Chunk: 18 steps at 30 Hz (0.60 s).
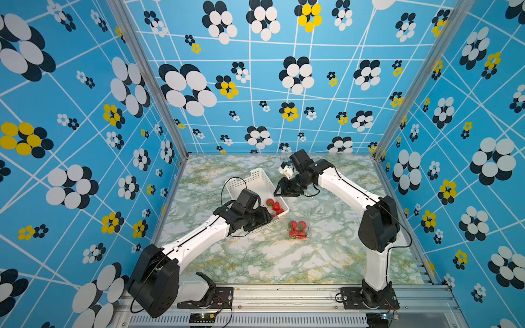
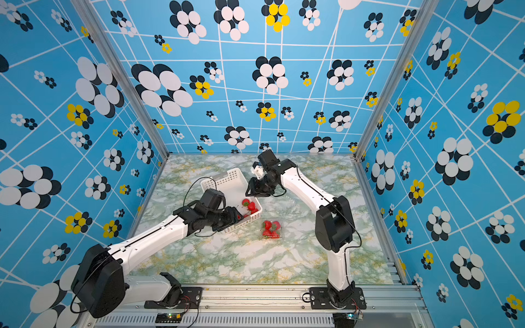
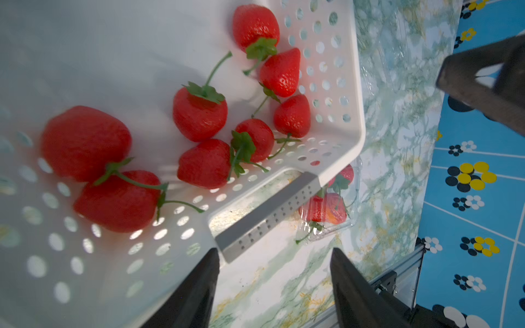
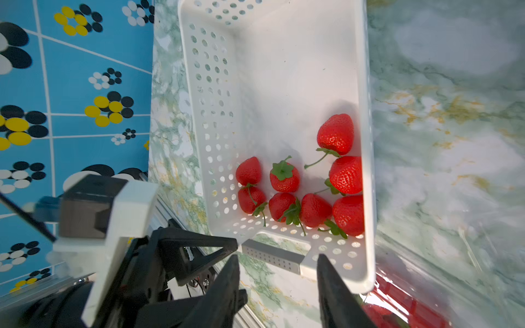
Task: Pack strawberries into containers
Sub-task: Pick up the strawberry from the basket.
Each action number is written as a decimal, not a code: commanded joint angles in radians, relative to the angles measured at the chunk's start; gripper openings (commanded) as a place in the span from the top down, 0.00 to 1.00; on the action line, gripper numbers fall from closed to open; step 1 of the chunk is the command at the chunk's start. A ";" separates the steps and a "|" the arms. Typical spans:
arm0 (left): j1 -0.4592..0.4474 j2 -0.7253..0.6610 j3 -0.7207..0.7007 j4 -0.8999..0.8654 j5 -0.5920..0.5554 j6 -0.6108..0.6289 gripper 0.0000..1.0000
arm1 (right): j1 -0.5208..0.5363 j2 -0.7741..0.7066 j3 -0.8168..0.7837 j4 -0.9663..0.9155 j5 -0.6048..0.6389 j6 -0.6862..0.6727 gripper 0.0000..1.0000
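Strawberries (image 4: 284,179): eight lie loose, stems overlapping, in the end of the white basket (image 4: 284,71) just ahead of both grippers. One clear container (image 1: 309,230), apparently closed and holding several berries, sits on the marble tabletop (image 1: 270,261) just past the basket's end wall from the left gripper (image 3: 275,252). Judged progress: one container packed, the basket's berries outstanding; further containers cannot be made out with certainty. Left gripper: fingers moderately apart, empty. Right gripper (image 4: 277,257): fingers apart, empty, near the basket's end wall. Likely obstructions: the perforated walls, the grey handle bar (image 3: 267,210), tangled stems, and two grippers crowding one cluster.
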 commanded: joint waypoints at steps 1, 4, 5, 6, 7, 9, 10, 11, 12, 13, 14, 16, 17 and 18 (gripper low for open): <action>0.060 -0.011 0.010 -0.025 -0.011 0.040 0.34 | 0.023 0.089 0.114 -0.132 0.075 -0.044 0.55; 0.110 -0.004 0.014 -0.010 -0.004 0.053 0.33 | 0.051 0.202 0.246 -0.183 0.134 -0.061 0.55; 0.126 0.001 0.015 0.000 0.006 0.060 0.34 | 0.058 0.242 0.299 -0.212 0.157 -0.063 0.55; 0.139 0.013 0.018 0.002 0.013 0.065 0.33 | 0.065 0.281 0.346 -0.236 0.171 -0.068 0.55; 0.148 0.020 0.020 0.004 0.015 0.069 0.33 | 0.070 0.312 0.384 -0.253 0.186 -0.069 0.55; 0.164 0.032 0.023 0.015 0.022 0.076 0.33 | 0.077 0.371 0.455 -0.274 0.230 -0.068 0.55; 0.168 0.034 0.021 0.026 0.026 0.076 0.33 | 0.076 0.394 0.486 -0.279 0.251 -0.067 0.55; 0.171 0.036 0.021 0.033 0.030 0.075 0.33 | 0.076 0.416 0.519 -0.295 0.269 -0.067 0.55; 0.174 0.039 0.021 0.041 0.037 0.076 0.33 | 0.077 0.437 0.557 -0.314 0.291 -0.066 0.55; 0.175 0.041 0.021 0.044 0.038 0.077 0.33 | 0.079 0.456 0.584 -0.326 0.303 -0.069 0.55; 0.176 0.043 0.021 0.045 0.039 0.079 0.33 | 0.080 0.467 0.600 -0.332 0.311 -0.070 0.54; 0.177 0.051 0.020 0.052 0.044 0.080 0.33 | 0.081 0.493 0.630 -0.355 0.336 -0.072 0.54; 0.179 0.054 0.019 0.055 0.046 0.079 0.33 | 0.081 0.500 0.638 -0.363 0.338 -0.076 0.54; 0.179 0.056 0.017 0.059 0.049 0.079 0.33 | 0.083 0.508 0.641 -0.371 0.347 -0.076 0.54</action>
